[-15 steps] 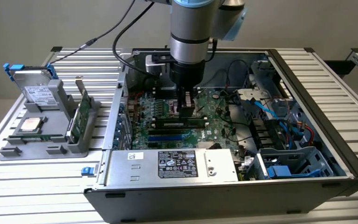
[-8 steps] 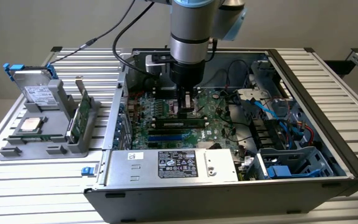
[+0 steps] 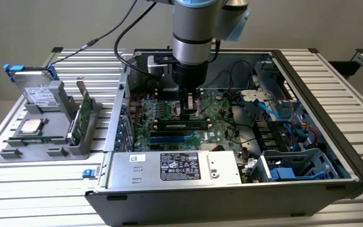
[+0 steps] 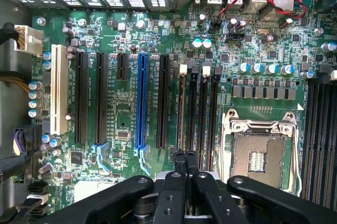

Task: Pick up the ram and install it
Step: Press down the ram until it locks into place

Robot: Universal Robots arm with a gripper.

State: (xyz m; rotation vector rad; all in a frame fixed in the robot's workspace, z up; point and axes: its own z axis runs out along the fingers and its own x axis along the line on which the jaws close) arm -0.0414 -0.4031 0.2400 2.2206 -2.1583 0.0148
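In the wrist view, the gripper has its fingers pressed together over the motherboard, near 1 blue slot. The exterior view shows the ram lying seated below the gripper, and a labelled power supply, its writing unreadable.

**Layout of the open computer case and the parts tray**

The computer case lay open on the slatted table, with the motherboard flat on its floor. The power supply sat at the near edge, in front of the motherboard. Drive cages stood along the exterior view's right. The gripper hung inside the case over the motherboard, just behind the ram seated there. Outside, on the exterior view's left, a parts tray held a hard drive at the back, a processor chip in front of it, and an expansion card upright beside them.
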